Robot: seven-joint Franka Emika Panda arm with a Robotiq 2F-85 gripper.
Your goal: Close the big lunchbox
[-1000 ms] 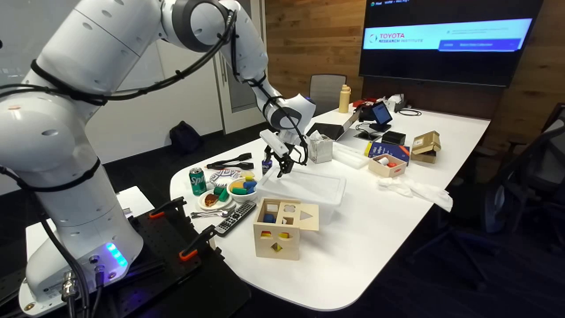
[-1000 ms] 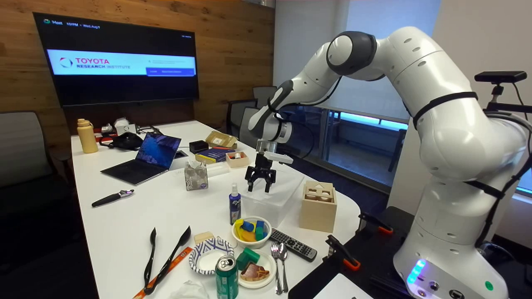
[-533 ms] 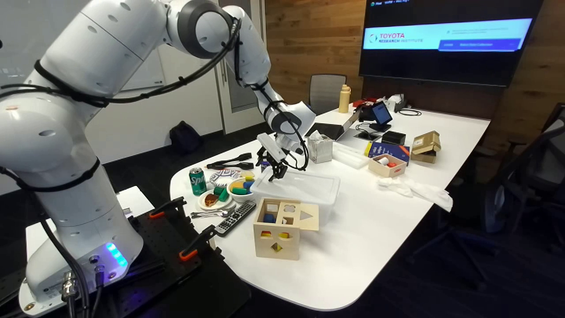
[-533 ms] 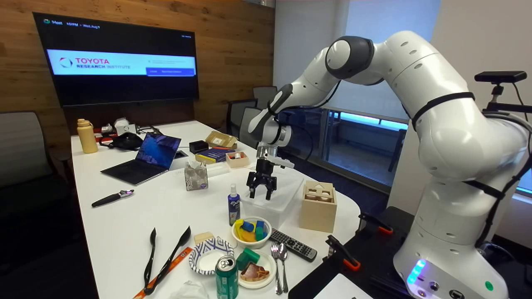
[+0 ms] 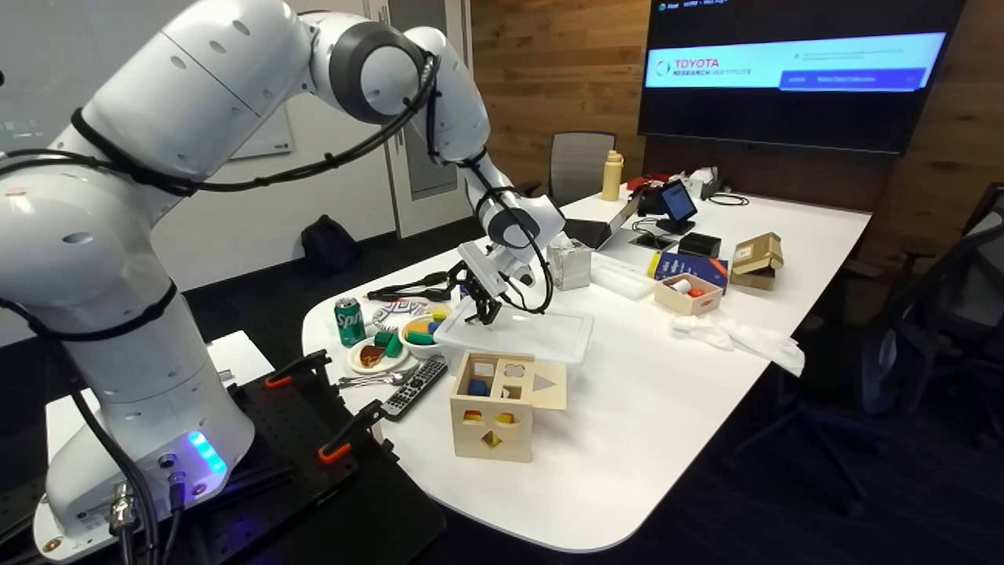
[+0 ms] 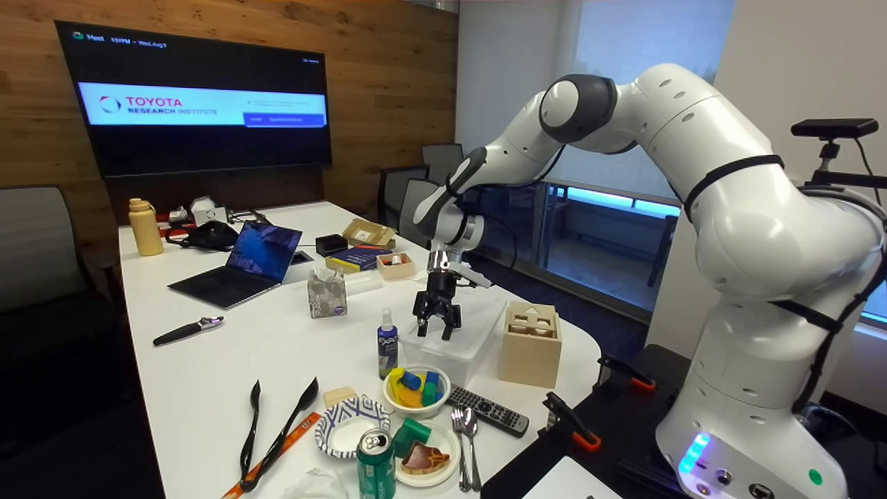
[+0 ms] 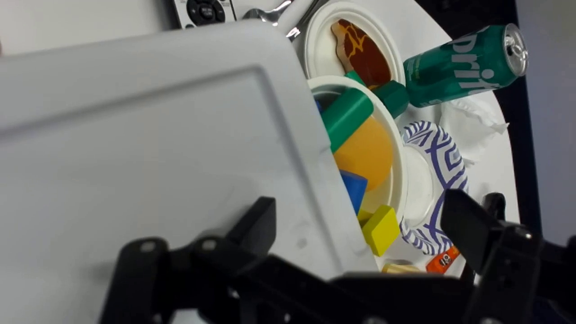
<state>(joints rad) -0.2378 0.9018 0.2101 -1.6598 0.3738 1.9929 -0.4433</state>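
Gripper [image 6: 434,331] is over edge of big lunchbox [image 6: 454,369], jaws spread wide. Lid [image 7: 180,171] lies on top, can't tell if seated. Bowl [image 7: 398,166] of blocks [image 7: 348,114] sits just beside.

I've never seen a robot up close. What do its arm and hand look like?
The arm is glossy white and rounded, with dark grey joint bands, black cables strapped along it, and blue lights on its base. The hand is black, with two jointed fingers, below a silver collar.
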